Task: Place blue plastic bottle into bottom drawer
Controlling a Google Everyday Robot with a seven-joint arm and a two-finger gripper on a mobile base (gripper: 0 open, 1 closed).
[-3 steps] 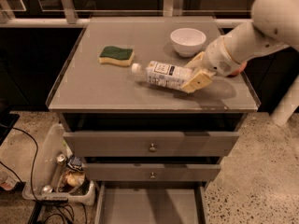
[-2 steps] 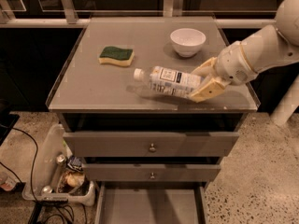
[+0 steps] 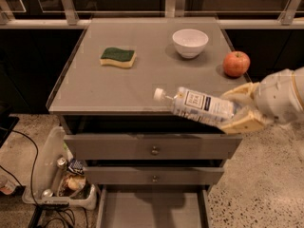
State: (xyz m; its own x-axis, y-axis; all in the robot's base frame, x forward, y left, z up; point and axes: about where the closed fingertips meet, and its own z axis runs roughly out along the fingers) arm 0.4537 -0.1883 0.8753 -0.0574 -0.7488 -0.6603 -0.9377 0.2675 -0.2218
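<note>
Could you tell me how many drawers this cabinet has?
3: upper knobbed grey drawer front, lower knobbed grey drawer front, open grey bottom drawer below. The gripper, at right, holds the blue plastic bottle.

One blue plastic bottle [image 3: 202,107], one sponge [image 3: 118,57], one bowl [image 3: 190,42], one apple [image 3: 236,63], two drawer fronts [image 3: 153,147], one bottom drawer [image 3: 152,212], one end effector [image 3: 236,110] gripping the bottle off the desk [image 3: 95,87] front-right edge.

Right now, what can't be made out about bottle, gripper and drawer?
All in the camera view:
The blue plastic bottle: base end covered by the gripper, shut on it at the right; label print too small to read.
The bottom drawer: near part cut off by the lower edge.
The arm: cut off by the right edge.
The floor bin: contents too dim to identify.
</note>
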